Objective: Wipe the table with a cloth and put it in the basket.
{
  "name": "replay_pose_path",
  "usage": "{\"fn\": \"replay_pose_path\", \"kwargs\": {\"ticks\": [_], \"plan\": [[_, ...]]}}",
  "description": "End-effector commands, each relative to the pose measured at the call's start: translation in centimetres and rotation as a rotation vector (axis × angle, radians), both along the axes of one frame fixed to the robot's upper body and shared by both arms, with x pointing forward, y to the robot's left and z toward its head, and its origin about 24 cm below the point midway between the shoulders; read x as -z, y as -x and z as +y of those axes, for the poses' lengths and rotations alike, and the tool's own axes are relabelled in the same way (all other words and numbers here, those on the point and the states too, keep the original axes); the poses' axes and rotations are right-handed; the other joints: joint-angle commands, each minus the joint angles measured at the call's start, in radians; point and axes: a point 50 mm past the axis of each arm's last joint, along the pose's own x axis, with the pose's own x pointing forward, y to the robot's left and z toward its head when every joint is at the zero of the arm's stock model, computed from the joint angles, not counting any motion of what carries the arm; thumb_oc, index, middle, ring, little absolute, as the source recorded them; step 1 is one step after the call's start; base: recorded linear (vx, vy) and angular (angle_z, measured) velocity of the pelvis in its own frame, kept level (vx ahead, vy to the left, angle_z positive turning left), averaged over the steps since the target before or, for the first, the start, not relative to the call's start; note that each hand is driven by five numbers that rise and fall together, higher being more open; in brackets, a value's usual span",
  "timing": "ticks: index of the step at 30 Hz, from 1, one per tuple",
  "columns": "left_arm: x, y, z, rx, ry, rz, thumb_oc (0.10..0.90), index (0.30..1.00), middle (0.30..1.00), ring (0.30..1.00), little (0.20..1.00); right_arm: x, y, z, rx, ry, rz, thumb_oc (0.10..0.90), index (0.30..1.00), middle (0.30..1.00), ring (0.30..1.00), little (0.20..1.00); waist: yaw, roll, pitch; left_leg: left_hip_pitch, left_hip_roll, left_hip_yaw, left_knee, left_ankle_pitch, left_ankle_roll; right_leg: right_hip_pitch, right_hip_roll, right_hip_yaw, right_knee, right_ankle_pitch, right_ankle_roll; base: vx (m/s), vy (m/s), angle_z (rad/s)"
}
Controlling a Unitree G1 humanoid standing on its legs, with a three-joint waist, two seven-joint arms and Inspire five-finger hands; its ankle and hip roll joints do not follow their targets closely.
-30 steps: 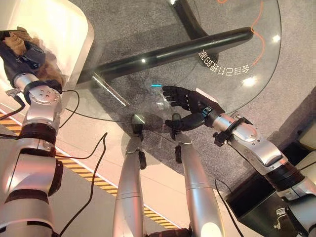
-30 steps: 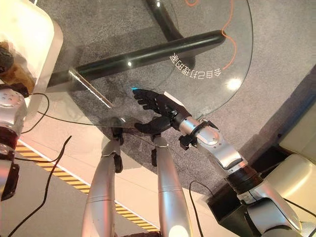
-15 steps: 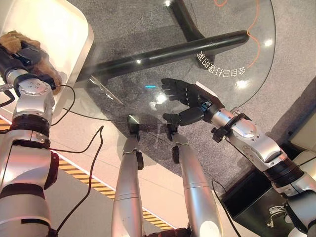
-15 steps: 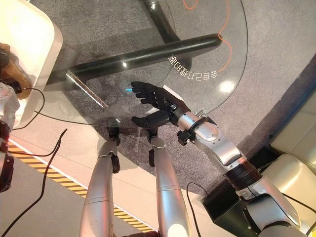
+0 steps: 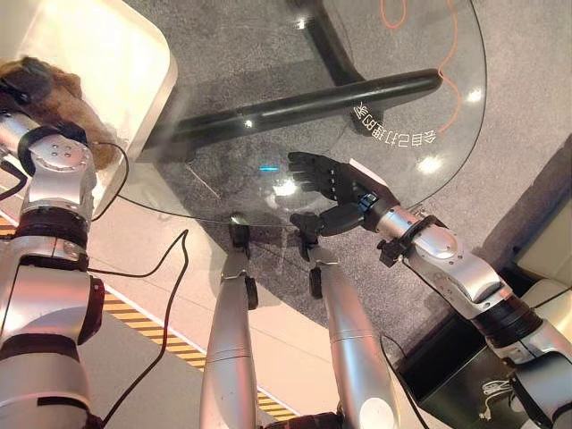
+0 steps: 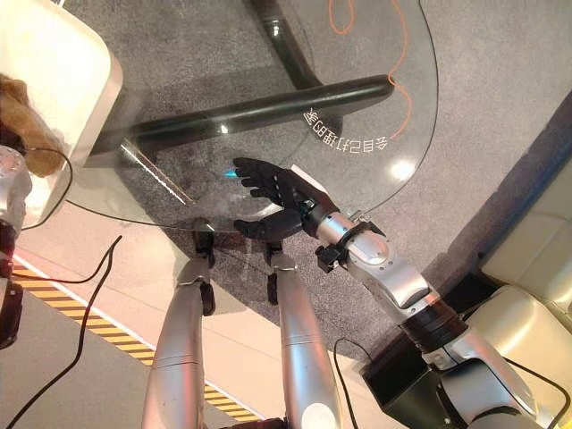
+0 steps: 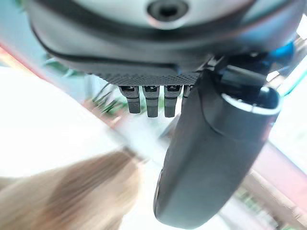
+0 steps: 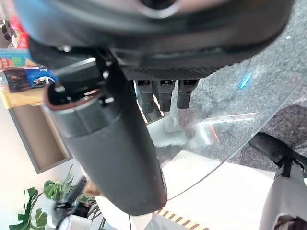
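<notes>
One round glass table (image 5: pixel 223 192), one white basket (image 5: pixel 107 54) at far left, one brown cloth (image 5: pixel 67 94). The cloth lay bunched at the basket's near edge, no clear long axis; the left hand (image 5: pixel 22 85) was at it, open and not gripping it. The right hand (image 5: pixel 335 183) hovered over the table's near edge, fingers straight, thumb spread, holding nothing, pointing left.

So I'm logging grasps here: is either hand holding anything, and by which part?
The right hand holds nothing, its fingers open over the glass table. The left hand is by the brown cloth; it holds nothing either.
</notes>
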Motion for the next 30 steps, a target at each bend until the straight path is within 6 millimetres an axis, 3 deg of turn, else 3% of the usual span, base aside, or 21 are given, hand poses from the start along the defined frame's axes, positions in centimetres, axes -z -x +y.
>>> {"fn": "replay_pose_path", "kwargs": {"ticks": [1,9,16,20,22,23,25,27,30], "plan": [[-4.8,4.1,1.0,-0.175,-0.166,-0.319,0.800,0.900,0.900,0.900,0.900,-2.8,2.3,1.1,-0.084,-0.144,-0.159,0.800,0.900,0.900,0.900,0.900,0.030,0.010,-0.023,0.101,-0.062,0.051,0.027,-0.116,0.051,0.072,0.050,0.004,-0.123,0.064,-0.006,-0.07,-0.064,0.00],[-6.0,4.9,-1.3,-0.141,-0.298,-0.460,0.800,0.900,0.900,0.900,0.900,-2.4,2.7,0.8,-0.074,-0.145,-0.166,0.800,0.900,0.900,0.900,0.900,0.043,0.021,-0.023,0.119,-0.058,0.044,0.034,-0.116,0.043,0.092,0.052,-0.010,-0.085,0.018,-0.028,-0.05,-0.063,0.03],[-4.6,5.4,-2.7,-0.035,-0.354,-0.542,0.800,0.900,0.900,0.900,0.900,-1.8,3.4,0.7,-0.068,-0.169,-0.181,0.800,0.900,0.900,0.900,0.900,0.058,0.028,-0.023,0.174,-0.061,0.033,0.009,-0.102,0.035,0.147,0.058,-0.022,-0.079,-0.008,-0.039,-0.07,-0.093,0.01],[-1.1,4.9,-3.0,0.119,-0.334,-0.435,0.800,0.900,0.900,0.900,0.900,-0.8,3.8,0.6,-0.057,-0.184,-0.171,0.800,0.900,0.900,0.900,0.900,0.073,0.035,-0.023,0.232,-0.066,0.025,-0.005,-0.105,0.029,0.208,0.059,-0.036,-0.074,-0.031,-0.040,-0.07,-0.106,0.01],[3.0,5.1,-3.1,0.240,-0.270,-0.343,0.800,0.900,0.900,0.900,0.900,0.1,4.3,0.1,-0.039,-0.209,-0.164,0.800,0.900,0.900,0.900,0.900,0.087,0.040,-0.023,0.286,-0.074,0.017,-0.030,-0.097,0.023,0.266,0.059,-0.047,-0.086,-0.037,-0.038,-0.09,-0.128,0.05],[4.1,5.2,-3.2,0.265,-0.257,-0.320,0.800,0.900,0.900,0.900,0.900,0.3,4.3,0.0,-0.035,-0.213,-0.160,0.800,0.900,0.900,0.900,0.900,0.091,0.040,-0.023,0.296,-0.074,0.016,-0.035,-0.096,0.021,0.277,0.059,-0.049,-0.088,-0.039,-0.037,-0.10,-0.141,0.08],[8.8,5.7,-4.0,0.395,-0.174,-0.179,0.800,0.900,0.900,0.900,0.900,1.7,4.5,-0.8,-0.004,-0.228,-0.128,0.800,0.900,0.900,0.900,0.900,0.107,0.041,-0.023,0.365,-0.079,0.007,-0.072,-0.081,0.013,0.350,0.060,-0.059,-0.107,-0.042,-0.034,-0.09,-0.126,0.12],[10.6,5.9,-4.6,0.455,-0.128,-0.121,0.800,0.900,0.900,0.900,0.900,2.4,4.5,-1.2,0.011,-0.238,-0.102,0.800,0.900,0.900,0.900,0.900,0.113,0.040,-0.023,0.404,-0.079,0.002,-0.094,-0.074,0.010,0.389,0.059,-0.064,-0.122,-0.043,-0.032,-0.07,-0.100,0.06],[16.1,6.6,-6.1,0.592,-0.006,0.070,0.800,0.900,0.900,0.900,0.900,5.1,4.6,-2.7,0.094,-0.242,-0.014,0.800,0.900,0.900,0.900,0.900,0.132,0.040,-0.026,0.516,-0.083,-0.018,-0.152,-0.058,0.007,0.507,0.045,-0.078,-0.175,-0.035,-0.021,-0.07,-0.112,0.05]]}}
